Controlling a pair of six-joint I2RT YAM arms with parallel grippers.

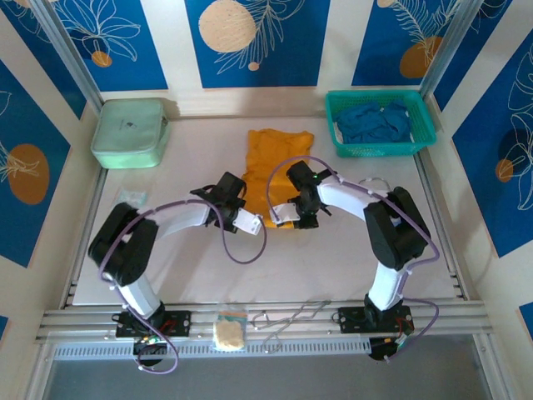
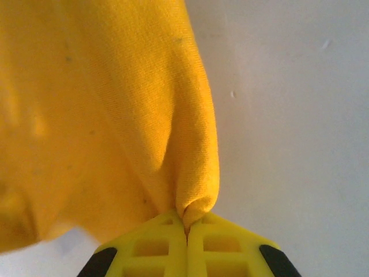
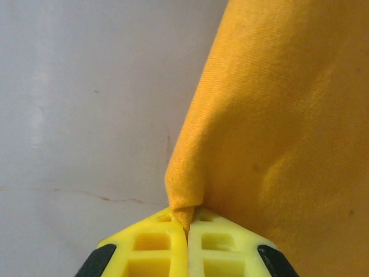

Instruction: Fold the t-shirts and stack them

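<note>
The mustard-orange t-shirt [image 1: 271, 162] lies as a narrow strip on the white table [image 1: 191, 275], running away from the arms. At its near end, my left gripper [image 1: 250, 221] and right gripper [image 1: 284, 216] sit side by side. In the left wrist view the yellow fingertips of my left gripper [image 2: 186, 222] are shut on a pinched fold of the orange cloth [image 2: 104, 115]. My right gripper [image 3: 185, 222] pinches the other near corner of the cloth [image 3: 288, 127] the same way. Deep blue t-shirts [image 1: 375, 123] are bunched in the teal basket [image 1: 379, 96] at the back right.
A mint-green pouch [image 1: 129, 133] rests at the back left. A small clear packet [image 1: 132, 197] lies by the left arm. On the front rail sit a pale yellow block [image 1: 228, 335] and a bent wire [image 1: 291, 317]. Bare table stretches between the arms and the rail.
</note>
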